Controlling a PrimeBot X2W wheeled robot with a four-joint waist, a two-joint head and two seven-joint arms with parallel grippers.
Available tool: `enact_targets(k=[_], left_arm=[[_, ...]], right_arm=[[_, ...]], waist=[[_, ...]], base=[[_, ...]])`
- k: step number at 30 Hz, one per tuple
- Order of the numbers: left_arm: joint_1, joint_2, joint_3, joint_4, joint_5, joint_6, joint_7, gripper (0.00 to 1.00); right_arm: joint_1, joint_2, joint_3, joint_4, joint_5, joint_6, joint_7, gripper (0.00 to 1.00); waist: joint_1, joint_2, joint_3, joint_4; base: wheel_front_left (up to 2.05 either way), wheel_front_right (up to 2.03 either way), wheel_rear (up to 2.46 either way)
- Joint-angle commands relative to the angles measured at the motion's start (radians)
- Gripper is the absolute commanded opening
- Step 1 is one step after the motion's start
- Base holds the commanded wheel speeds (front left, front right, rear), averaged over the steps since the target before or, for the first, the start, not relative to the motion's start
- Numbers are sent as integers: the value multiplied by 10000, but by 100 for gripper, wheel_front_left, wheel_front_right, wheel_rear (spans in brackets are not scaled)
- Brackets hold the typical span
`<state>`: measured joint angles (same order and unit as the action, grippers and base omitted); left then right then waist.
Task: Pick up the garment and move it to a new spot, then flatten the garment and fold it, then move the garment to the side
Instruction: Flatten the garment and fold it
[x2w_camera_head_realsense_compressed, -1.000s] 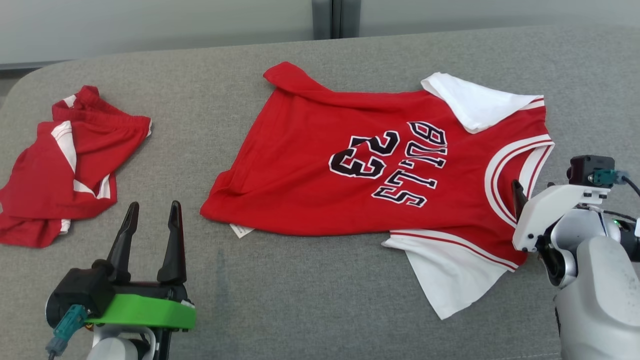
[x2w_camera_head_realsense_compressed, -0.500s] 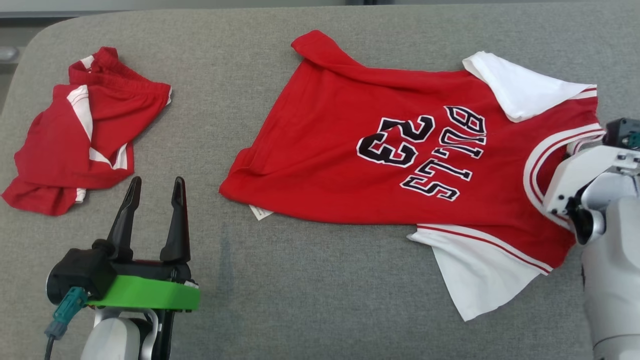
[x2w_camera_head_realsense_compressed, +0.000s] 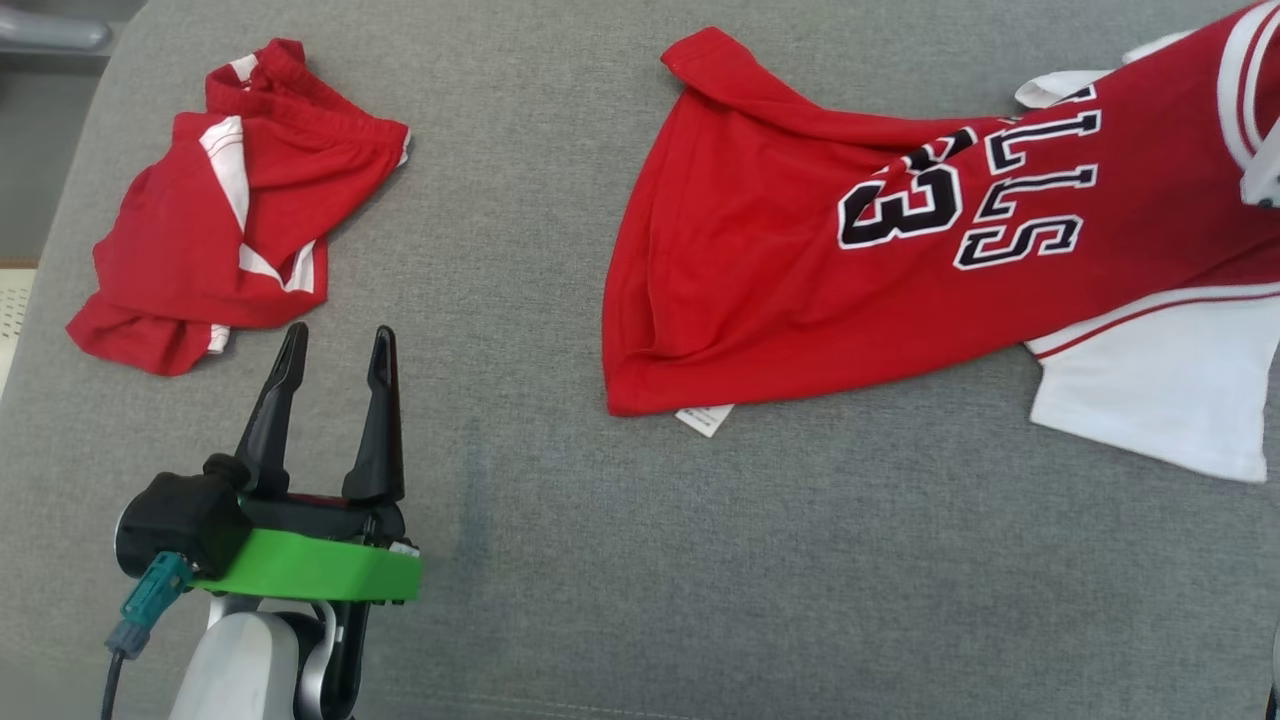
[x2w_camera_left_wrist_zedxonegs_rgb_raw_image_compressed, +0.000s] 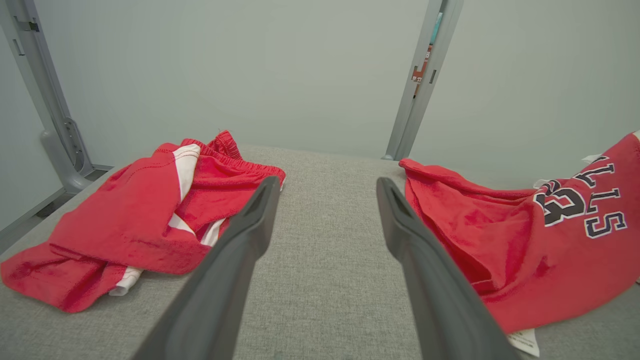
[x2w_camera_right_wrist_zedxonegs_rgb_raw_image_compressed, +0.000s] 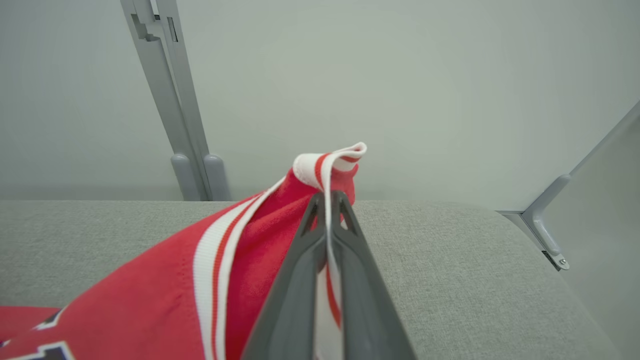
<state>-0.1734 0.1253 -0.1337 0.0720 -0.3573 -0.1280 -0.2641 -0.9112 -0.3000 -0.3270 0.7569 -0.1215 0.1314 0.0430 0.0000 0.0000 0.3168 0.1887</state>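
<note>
Pickup only so far: our right gripper (x2w_camera_right_wrist_zedxonegs_rgb_raw_image_compressed: 327, 198) pinches the jersey (x2w_camera_head_realsense_compressed: 780, 300) by its collar, left gripper (x2w_camera_head_realsense_compressed: 340, 336) hangs open; we've got flattening and folding left.

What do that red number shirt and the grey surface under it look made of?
Red shirt: soft matte knit cloth, perhaps cotton or polyester; it creases and drapes limply. Grey surface: matte woven-looking fabric, finely speckled; what it covers is hidden.

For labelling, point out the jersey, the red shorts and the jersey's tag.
jersey (x2w_camera_head_realsense_compressed: 760, 300): head view, red body left of the number.
red shorts (x2w_camera_head_realsense_compressed: 170, 240): head view, red cloth beside the white stripe.
tag (x2w_camera_head_realsense_compressed: 706, 418): head view, white label under the hem.
</note>
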Motion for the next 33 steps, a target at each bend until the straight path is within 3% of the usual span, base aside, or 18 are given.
enact_targets(k=[1, 3, 4, 5, 12, 18, 25, 33], left_arm=[[-154, -13, -33, 6, -12, -34, -3, 100], [-196, -15, -64, 21, -36, -34, -3, 100], [-206, -18, -78, 27, -46, -34, -3, 100], [-206, -21, -78, 28, -58, -34, -3, 100], [-63, -30, -56, 162, 17, -33, -3, 100], [300, 32, 57, 339, 16, -33, -5, 100], [688, 165, 147, 575, -19, -33, -5, 100], [1201, 177, 319, 789, 45, -34, -3, 100]], right_arm=[[-224, -120, 113, 98, -65, -14, -256, 0], [-409, -260, 158, 276, -189, -16, -415, 0], [-466, -240, 70, 483, -177, -16, -322, 6], [-477, -204, 78, 647, -219, -16, -221, 100], [-11, -172, 149, 1259, -354, -16, -569, 100], [1301, 190, 468, 723, 226, -16, -1421, 100], [3637, 873, 1573, -1541, 1171, -16, -2212, 100], [6395, 1560, 2693, -4506, 1821, -16, -2058, 100]], waist=[[0, 0, 138, 259], [0, 0, 184, 388], [0, 0, 201, 437], [0, 0, 206, 466], [0, 0, -114, 418], [0, 0, -790, -3], [0, 0, -1534, -723], [0, 0, -2180, -1329]], base=[[0, 0, 0], [0, 0, 0], [0, 0, 0], [0, 0, 0], [0, 0, 0], [0, 0, 0], [0, 0, 0], [0, 0, 0]])
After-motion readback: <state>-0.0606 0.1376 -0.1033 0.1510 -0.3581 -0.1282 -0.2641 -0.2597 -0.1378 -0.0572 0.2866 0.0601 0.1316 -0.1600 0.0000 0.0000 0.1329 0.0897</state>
